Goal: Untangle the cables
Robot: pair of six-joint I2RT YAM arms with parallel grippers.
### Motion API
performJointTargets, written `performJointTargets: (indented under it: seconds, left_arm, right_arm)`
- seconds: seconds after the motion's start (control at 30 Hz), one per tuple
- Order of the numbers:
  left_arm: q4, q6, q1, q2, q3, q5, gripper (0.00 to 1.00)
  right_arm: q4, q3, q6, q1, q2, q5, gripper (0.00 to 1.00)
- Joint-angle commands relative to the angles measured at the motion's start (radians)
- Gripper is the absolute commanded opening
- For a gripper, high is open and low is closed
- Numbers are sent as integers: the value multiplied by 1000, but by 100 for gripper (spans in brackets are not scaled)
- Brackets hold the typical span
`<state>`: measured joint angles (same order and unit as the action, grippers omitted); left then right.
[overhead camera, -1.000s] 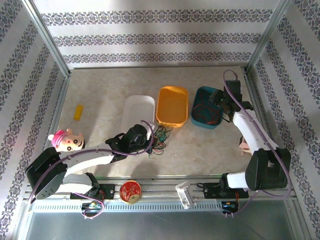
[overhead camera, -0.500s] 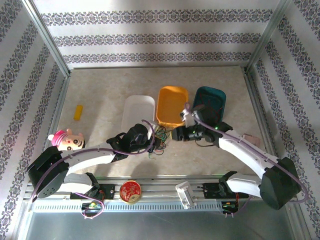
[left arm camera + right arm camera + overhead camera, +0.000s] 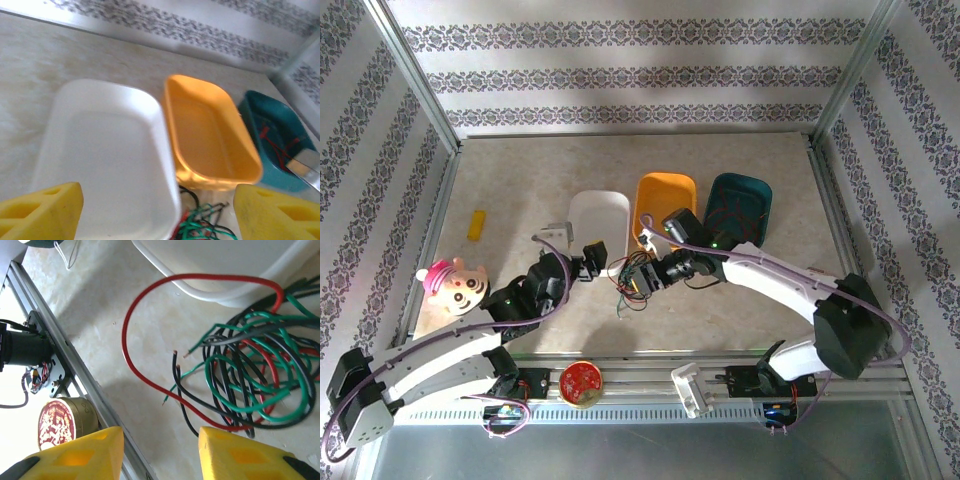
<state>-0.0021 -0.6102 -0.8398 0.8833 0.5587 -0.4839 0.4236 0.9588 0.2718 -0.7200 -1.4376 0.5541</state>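
The cables (image 3: 638,281) lie as one loose tangle of black, red and green strands on the table (image 3: 520,190), just in front of the gap between the white tray (image 3: 598,215) and the orange tray (image 3: 665,205).

**Right wrist view.** The tangle (image 3: 250,375) is resolved strand by strand. One red strand arcs out in a wide loop to the left, passing across the white tray's rim (image 3: 210,290). Several bare ends point toward the camera. The right gripper (image 3: 160,450) stands partly open. Its yellow fingers (image 3: 75,450) are apart, bare table shows between them and no strand is clamped. A round tin with a red lid (image 3: 57,422) sits beyond the table's rail.

**Left wrist view.** The tangle (image 3: 202,227) shows at the lower edge only. The left gripper (image 3: 157,215) is spread wide and holds nothing, facing the white tray (image 3: 100,140). Next to it come the orange tray (image 3: 205,135) and the teal tray (image 3: 260,115). Red strands (image 3: 275,145) lie inside the teal tray.

**Top view.** The right gripper (image 3: 645,277) sits at the tangle's right side. The left gripper (image 3: 578,248) is near the white tray's near left corner, apart from the tangle. A doll head (image 3: 455,283) and a yellow block (image 3: 476,224) lie well to the left.
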Motion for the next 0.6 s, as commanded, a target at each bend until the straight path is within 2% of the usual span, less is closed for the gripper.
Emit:
performJointTargets:
  seconds: [0.0, 0.3, 0.57]
  left_arm:
    - [-156, -38, 12, 18, 14, -103, 79]
    - [-254, -173, 19, 25, -11, -165, 80]
    - [-309, -209, 21, 5, -36, -169, 80]
  right_arm:
    - [38, 56, -63, -26, -42, -18, 44]
    - [94, 149, -142, -122, -142, -86, 46]
    - [109, 224, -183, -160, -263, -147, 46]
